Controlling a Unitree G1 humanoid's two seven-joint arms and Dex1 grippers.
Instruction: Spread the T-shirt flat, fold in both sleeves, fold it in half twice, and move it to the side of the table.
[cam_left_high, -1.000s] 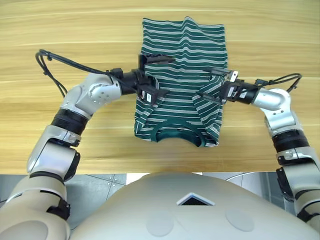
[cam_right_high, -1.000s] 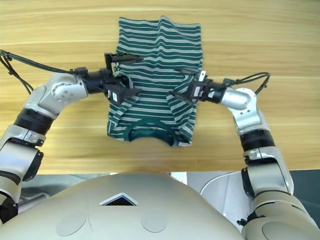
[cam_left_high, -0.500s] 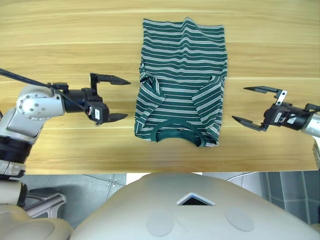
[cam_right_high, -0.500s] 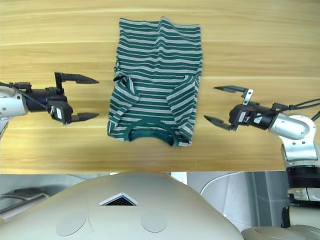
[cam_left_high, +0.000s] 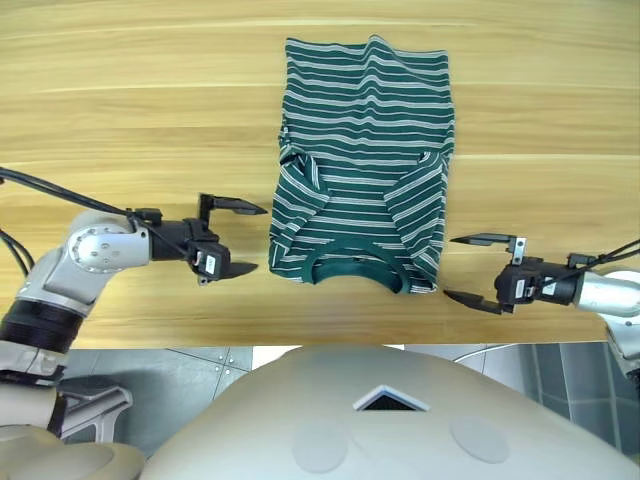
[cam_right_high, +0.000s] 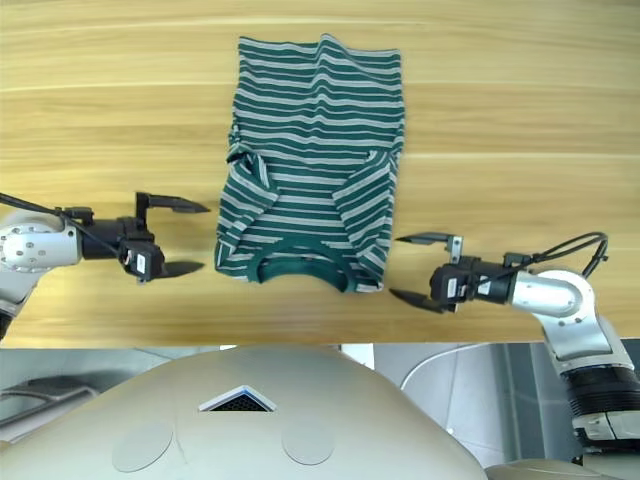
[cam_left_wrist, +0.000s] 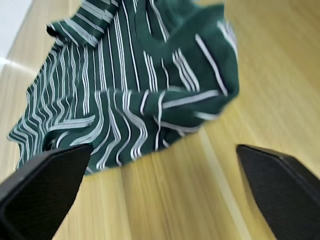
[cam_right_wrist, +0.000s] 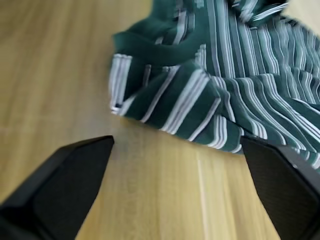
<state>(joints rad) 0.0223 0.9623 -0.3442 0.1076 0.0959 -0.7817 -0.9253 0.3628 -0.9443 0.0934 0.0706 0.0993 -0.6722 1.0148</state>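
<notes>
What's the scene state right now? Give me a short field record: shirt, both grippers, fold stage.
shirt: striped T-shirt lies on the wooden table, collar end nearest the robot
sleeves: both folded in over the body
left gripper: open, holding nothing, beside the shirt's collar end on the robot's left
right gripper: open, holding nothing, beside the collar end on the robot's right
fold stage: neither half fold done yet
placement: shirt mid-table, not yet at the side

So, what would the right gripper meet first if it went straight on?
Probably the T-shirt, at its near shoulder corner; the open right gripper points there over bare table, height unclear.
</notes>
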